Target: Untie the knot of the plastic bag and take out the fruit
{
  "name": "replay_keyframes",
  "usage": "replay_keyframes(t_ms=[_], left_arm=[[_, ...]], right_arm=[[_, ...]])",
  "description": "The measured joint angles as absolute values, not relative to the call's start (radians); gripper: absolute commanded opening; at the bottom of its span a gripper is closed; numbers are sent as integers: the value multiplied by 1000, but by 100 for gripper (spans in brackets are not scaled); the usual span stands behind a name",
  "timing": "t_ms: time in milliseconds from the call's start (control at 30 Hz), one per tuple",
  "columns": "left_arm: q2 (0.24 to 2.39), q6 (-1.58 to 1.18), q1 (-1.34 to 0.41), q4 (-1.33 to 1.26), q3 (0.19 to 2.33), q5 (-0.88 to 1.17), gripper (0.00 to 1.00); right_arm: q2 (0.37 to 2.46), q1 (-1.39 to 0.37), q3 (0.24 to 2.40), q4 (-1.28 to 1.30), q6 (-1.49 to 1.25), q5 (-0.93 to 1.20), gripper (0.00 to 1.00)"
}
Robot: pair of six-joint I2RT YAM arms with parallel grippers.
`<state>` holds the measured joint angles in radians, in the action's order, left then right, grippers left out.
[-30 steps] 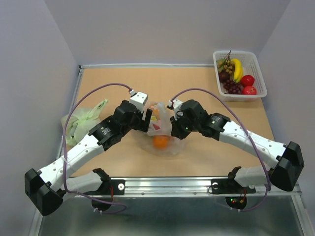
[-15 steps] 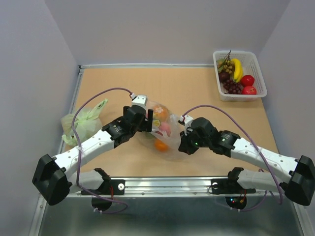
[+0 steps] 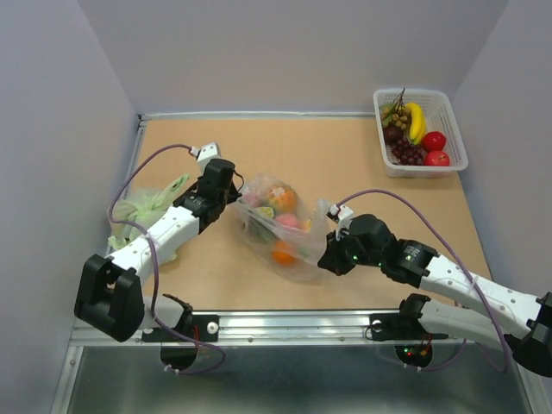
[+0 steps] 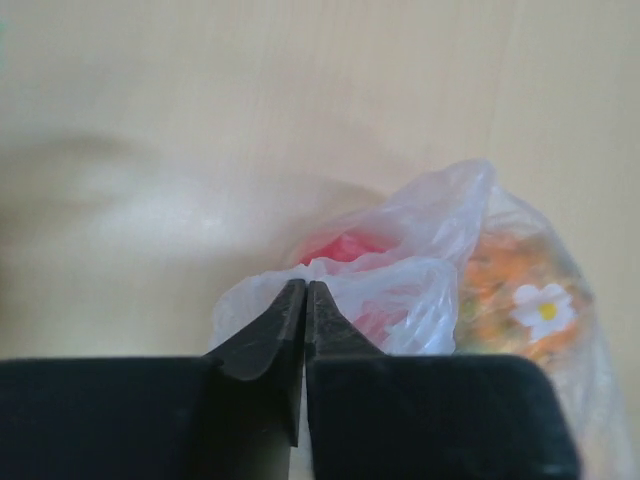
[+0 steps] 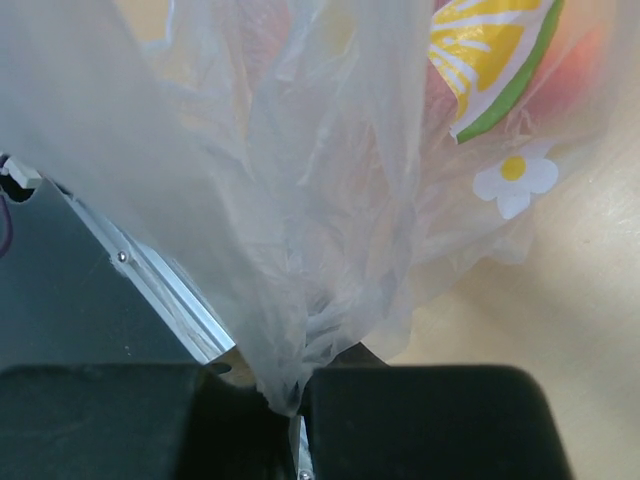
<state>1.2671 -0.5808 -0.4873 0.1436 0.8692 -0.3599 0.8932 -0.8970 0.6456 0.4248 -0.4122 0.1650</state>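
Note:
The plastic bag (image 3: pixel 297 241) lies stretched slantwise on the table between both grippers. Through its film I see fruit: an orange (image 3: pixel 282 253), a pink peach (image 3: pixel 288 222) and an orange-yellow pineapple (image 3: pixel 280 199). My left gripper (image 3: pixel 234 194) is shut at the bag's far left end, its tips (image 4: pixel 305 287) pinching the film edge (image 4: pixel 420 290) in front of a red fruit (image 4: pixel 345 247). My right gripper (image 3: pixel 328 254) is shut on a gathered bunch of film (image 5: pixel 300 300) at the near right end. I cannot pick out the knot.
A white basket (image 3: pixel 454 153) at the far right corner holds a banana, grapes and red fruit. A pale green bag (image 3: pixel 142 216) lies by the left edge, under the left arm. The metal rail (image 3: pixel 293 323) runs along the near edge, close to the right gripper.
The left arm swung left and its gripper closed on the bag's edge. The right arm drew back toward the near edge with the film. The bag now stretches out between them.

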Motion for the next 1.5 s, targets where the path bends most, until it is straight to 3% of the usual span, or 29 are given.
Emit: replay_keyframes(t_ms=[67,100,200,333,600,800,1133,1500], left_arm=[[1319,-572,-485,128,935,-316,0],[1345,-556,-484,120,980,-293,0],[1383,-512,-485,99,1093,-245,0],[1386,-438,-484,54,1208,-199,0],[1354,-312,-484,-12,1205,-36,0],[1298,-276,-482,-19,1162,42,0],[1238,-275,-482,-19,1137,79,0],[1230,-285,-482,-18,1124,97,0]], right_arm=[[889,-898,646,426,-413,165,26],[890,-898,646,426,-410,165,50],[892,-898,665,456,-403,164,83],[916,-898,806,555,-374,128,95],[1013,-898,1367,738,-302,-104,97],[1140,-898,1631,776,-235,-169,87],[1536,-898,1550,700,-192,-146,77],[1581,-896,1501,532,-180,-155,63]])
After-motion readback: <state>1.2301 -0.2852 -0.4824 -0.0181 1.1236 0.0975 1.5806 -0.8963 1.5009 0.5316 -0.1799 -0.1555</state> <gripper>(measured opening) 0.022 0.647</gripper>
